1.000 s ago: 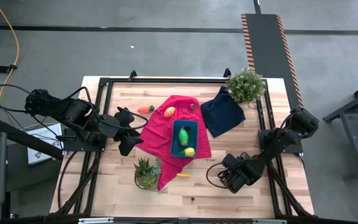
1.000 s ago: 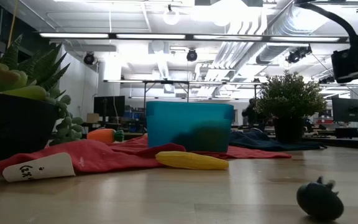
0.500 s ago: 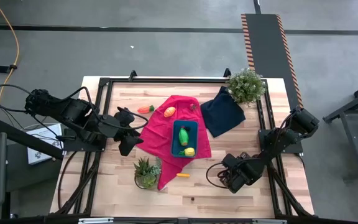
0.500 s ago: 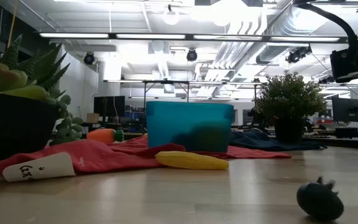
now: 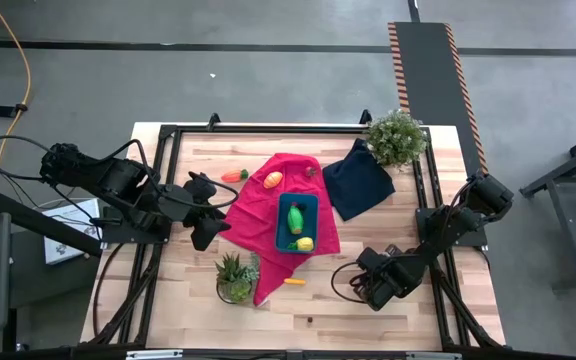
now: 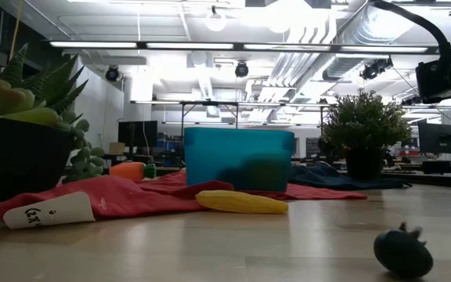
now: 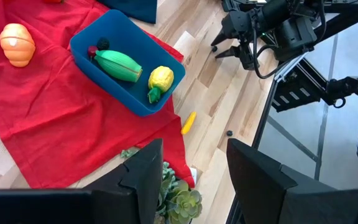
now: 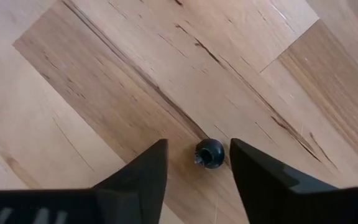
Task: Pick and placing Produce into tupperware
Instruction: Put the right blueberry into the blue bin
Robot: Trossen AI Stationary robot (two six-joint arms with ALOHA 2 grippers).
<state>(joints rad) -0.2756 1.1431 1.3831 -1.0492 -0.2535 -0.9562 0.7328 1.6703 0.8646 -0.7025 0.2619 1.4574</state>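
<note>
The teal tupperware (image 5: 309, 205) stands on the red cloth (image 5: 258, 205) mid-table. In it lie a green piece (image 7: 120, 65), a yellow piece (image 7: 160, 79) and a small dark one (image 7: 103, 43). An orange piece (image 7: 16, 43) rests on the cloth, a carrot (image 5: 233, 176) beside the cloth's far left edge, and a yellow piece (image 5: 294, 282) on the wood near the cloth's front. A small dark ball (image 8: 210, 154) lies alone near the front edge. My right gripper (image 8: 197, 162) hangs open, pointing down at the wood, and a second small dark ball shows between its fingers without touching them. My left gripper (image 7: 194, 180) waits open, raised at the left.
A succulent pot (image 5: 235, 277) stands at the cloth's front left and a leafy potted plant (image 5: 396, 137) at the far right. A navy cloth (image 5: 357, 180) lies right of the tupperware. Black frame rails (image 5: 168, 140) run along the table's edges. Bare wood lies at the front right.
</note>
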